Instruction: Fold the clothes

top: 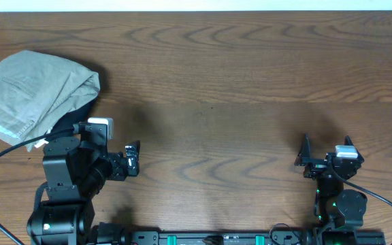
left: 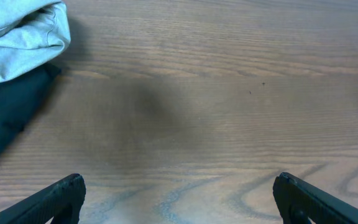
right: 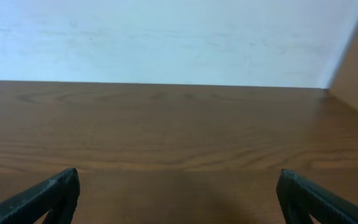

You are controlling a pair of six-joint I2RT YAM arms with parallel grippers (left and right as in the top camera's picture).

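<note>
The khaki clothes [top: 36, 88] lie folded in a wrinkled bundle at the table's left edge, on top of a dark garment. The cloth also shows at the top left of the left wrist view [left: 20, 37]. My left gripper [top: 133, 158] is open and empty, raised at the front left, to the right of and below the bundle. My right gripper [top: 305, 155] is open and empty at the front right, far from the cloth. In the wrist views both sets of fingers [left: 179, 193] [right: 179, 193] are spread wide over bare wood.
A dark garment [left: 8, 115] sticks out under the khaki bundle, also in the overhead view [top: 73, 119]. A pale wall [right: 166, 37] stands behind the table's far edge. The wooden table [top: 237, 88] stretches between the arms.
</note>
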